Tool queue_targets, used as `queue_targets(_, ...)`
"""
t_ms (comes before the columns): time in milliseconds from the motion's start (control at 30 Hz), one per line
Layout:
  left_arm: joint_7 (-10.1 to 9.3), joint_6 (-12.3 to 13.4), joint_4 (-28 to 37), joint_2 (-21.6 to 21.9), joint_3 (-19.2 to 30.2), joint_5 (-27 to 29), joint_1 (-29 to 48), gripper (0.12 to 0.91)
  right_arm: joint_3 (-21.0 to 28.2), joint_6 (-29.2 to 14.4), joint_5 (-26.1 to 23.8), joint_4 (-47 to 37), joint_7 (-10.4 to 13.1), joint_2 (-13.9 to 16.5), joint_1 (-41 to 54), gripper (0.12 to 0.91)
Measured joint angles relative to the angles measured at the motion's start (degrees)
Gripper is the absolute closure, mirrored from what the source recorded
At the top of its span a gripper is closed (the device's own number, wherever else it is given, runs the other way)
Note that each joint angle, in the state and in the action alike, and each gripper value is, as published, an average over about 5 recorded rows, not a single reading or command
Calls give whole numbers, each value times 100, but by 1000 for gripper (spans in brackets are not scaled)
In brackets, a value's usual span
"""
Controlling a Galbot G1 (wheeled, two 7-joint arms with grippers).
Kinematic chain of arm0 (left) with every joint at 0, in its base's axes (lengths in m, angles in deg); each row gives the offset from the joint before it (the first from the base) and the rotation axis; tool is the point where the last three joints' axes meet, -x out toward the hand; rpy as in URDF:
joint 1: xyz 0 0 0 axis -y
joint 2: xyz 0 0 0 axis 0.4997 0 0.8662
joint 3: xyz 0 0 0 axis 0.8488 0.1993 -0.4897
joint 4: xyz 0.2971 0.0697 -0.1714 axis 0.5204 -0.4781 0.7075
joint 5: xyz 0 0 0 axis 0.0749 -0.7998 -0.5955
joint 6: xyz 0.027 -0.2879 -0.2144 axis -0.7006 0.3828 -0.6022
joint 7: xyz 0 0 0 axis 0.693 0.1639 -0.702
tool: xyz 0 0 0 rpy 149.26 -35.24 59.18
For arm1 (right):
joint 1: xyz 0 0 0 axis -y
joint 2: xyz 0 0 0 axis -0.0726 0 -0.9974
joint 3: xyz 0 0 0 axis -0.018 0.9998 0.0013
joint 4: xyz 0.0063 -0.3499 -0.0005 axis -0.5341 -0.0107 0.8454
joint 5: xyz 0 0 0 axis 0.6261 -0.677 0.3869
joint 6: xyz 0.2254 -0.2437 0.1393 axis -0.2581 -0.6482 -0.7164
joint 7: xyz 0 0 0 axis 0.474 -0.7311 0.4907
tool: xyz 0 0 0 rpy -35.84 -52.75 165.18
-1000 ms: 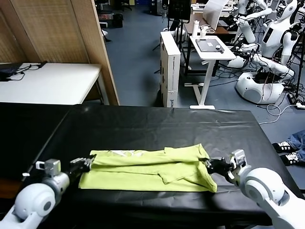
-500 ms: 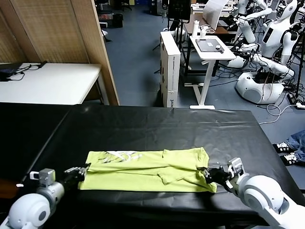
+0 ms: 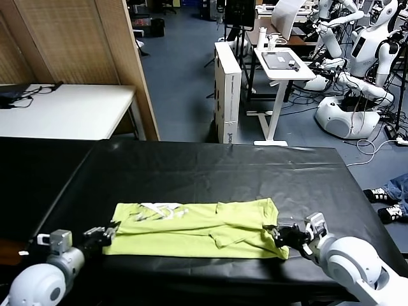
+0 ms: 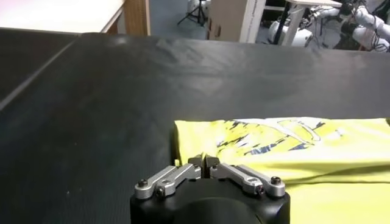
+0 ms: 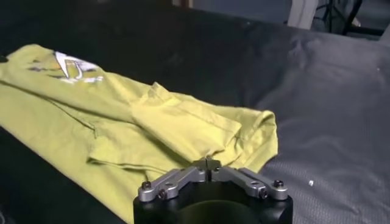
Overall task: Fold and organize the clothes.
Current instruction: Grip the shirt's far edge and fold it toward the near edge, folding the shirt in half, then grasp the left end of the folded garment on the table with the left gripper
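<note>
While low at near bench (image 3: 191,167) edge, left claw (image 4: 205,161) closed at shirt's (image 3: 197,229) left end, right claw (image 5: 207,161) closed at its right end; grip unclear. Folded yellow-green shirt lies flat between, white print up.

The T-shirt (image 3: 197,230) lies flat along the near edge of the tabletop (image 3: 210,169), stretched from left to right, with a folded sleeve resting on top of its right half and a doubled-over edge along its far side. The left gripper (image 3: 105,234) sits at the shirt's left end and the right gripper (image 3: 278,233) at its right end, both low over the tabletop at its near edge. Behind the tabletop, a white table (image 3: 64,111) stands to the left, a wooden partition (image 3: 83,38) behind it, and an upright box (image 3: 227,89) and small desk (image 3: 280,64) farther back toward the right.
</note>
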State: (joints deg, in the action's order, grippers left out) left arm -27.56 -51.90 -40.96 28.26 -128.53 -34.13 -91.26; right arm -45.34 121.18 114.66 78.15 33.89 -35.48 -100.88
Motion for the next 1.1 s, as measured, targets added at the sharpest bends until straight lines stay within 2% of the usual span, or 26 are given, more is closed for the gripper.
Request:
queue_targets(133, -65, -59, -76, -42, -51, 27, -26, 298, -188, 0, 13, 123, 72, -49, -48, 316)
queue_targets(200, -73, -59, -65, -43, -93, -14, 8, 198, -254, 0, 1, 89, 152, -119, -12, 218)
queue_targets(267, -83, -56, -28, -58, -128, -89, 87, 150, -283, 0, -22, -14, 208, -226, 62, 147)
queue_targets(433, -104, -55, 190, -183, -79, -150, 509, 125, -238, -80, -163, -428, 195, -634, 338, 119)
queue_targets(700, -88, -25, 772, -476, 315, 69, 1376, 123, -17, -343, -389, -1172, 155, -1343, 843, 118)
queue_targets(833, -79, -21, 1059, -579, 466, 102, 1630, 123, 25, -365, -416, -1410, 148, -1503, 934, 118)
queue_targets(1033, -55, -11, 1285, -682, 556, 128, 1692, 123, 31, -420, -483, -1581, 63, -1585, 965, 122)
queue_targets(1100, -51, -10, 1306, -697, 571, 129, 1695, 123, 31, -449, -511, -1627, 29, -1602, 975, 151)
